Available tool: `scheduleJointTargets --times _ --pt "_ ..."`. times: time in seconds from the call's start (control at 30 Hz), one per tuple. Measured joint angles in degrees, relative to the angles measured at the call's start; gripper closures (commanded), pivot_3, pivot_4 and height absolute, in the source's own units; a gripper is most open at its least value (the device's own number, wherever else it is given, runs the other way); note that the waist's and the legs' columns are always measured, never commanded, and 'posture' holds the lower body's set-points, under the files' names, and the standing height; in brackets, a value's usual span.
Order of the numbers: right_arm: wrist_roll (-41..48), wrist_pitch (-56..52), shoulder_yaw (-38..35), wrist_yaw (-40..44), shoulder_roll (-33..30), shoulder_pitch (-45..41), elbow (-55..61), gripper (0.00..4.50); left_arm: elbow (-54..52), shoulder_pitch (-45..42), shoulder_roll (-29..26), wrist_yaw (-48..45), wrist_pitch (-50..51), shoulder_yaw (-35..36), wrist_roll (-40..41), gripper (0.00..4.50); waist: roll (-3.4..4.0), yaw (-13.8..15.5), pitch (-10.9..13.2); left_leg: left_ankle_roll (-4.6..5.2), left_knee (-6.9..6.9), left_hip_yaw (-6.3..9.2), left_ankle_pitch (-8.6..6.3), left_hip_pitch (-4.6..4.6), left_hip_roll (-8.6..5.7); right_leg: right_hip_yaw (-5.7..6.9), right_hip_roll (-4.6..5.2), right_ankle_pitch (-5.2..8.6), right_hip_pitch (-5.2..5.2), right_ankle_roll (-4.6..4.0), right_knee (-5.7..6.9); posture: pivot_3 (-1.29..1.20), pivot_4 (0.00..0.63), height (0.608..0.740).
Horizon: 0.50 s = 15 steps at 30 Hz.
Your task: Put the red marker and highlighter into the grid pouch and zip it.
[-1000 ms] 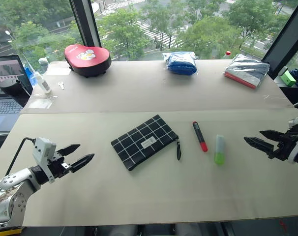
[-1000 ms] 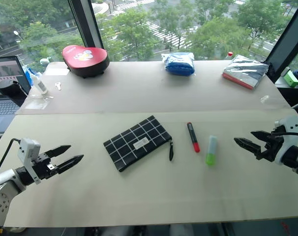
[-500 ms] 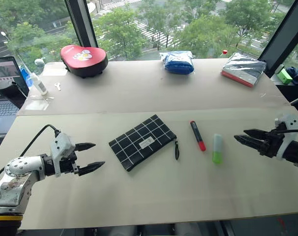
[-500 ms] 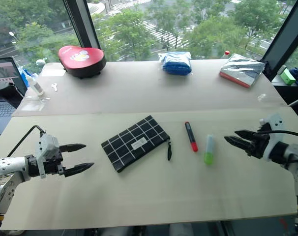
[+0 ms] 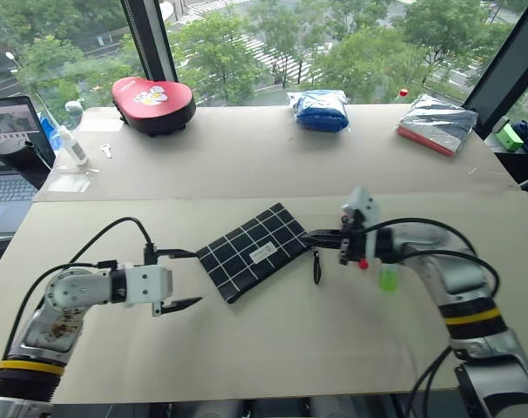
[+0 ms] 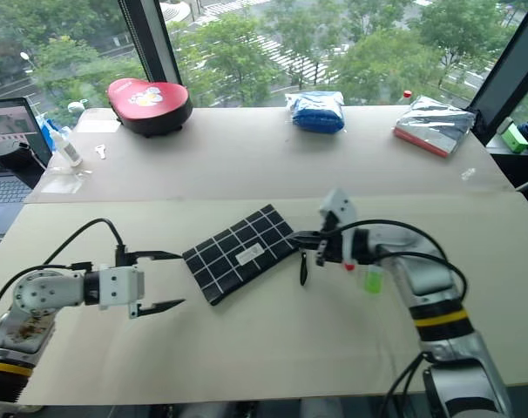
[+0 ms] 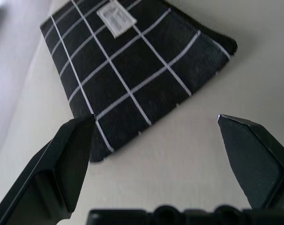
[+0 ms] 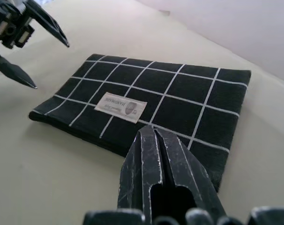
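Note:
The grid pouch [image 5: 255, 251] lies flat mid-table, its black pull strap [image 5: 316, 266] trailing off the right corner. My right gripper [image 5: 309, 237] is shut, its tips just over that corner; in the right wrist view the joined fingers [image 8: 151, 140] sit at the pouch's near edge [image 8: 179, 93] with nothing visibly held. My right hand hides most of the red marker, leaving its red end [image 5: 362, 263] showing. The highlighter's green end [image 5: 388, 280] peeks out beside it. My left gripper [image 5: 197, 278] stands open just left of the pouch's lower corner [image 7: 132, 61].
At the back of the table are a red rounded case [image 5: 155, 103], a blue bag [image 5: 321, 111] and a silver packet [image 5: 438, 124]. A laptop [image 5: 7, 148] and a small bottle [image 5: 72, 144] stand at the far left.
My right arm swung left past the highlighter and marker to the pouch's strap corner, and its fingers closed. My left gripper moved right toward the pouch and rolled, staying open.

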<state>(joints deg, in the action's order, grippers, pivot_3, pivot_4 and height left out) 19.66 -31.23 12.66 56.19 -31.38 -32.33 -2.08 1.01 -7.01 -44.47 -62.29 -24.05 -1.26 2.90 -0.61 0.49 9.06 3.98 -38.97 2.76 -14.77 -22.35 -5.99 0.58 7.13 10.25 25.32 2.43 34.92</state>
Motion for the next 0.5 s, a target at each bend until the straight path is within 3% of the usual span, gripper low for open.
scheduleJointTargets --times 0.5 --pt "-16.49 11.43 7.19 -0.13 0.03 -5.31 -11.64 4.46 2.0 -1.21 1.0 2.11 -4.57 -4.91 -1.95 0.0 0.0 -0.09 0.0 0.23 0.0 0.01 0.16 0.19 0.0 0.08 -0.06 0.0 -0.07 0.0 0.04 0.0 0.15 0.74"
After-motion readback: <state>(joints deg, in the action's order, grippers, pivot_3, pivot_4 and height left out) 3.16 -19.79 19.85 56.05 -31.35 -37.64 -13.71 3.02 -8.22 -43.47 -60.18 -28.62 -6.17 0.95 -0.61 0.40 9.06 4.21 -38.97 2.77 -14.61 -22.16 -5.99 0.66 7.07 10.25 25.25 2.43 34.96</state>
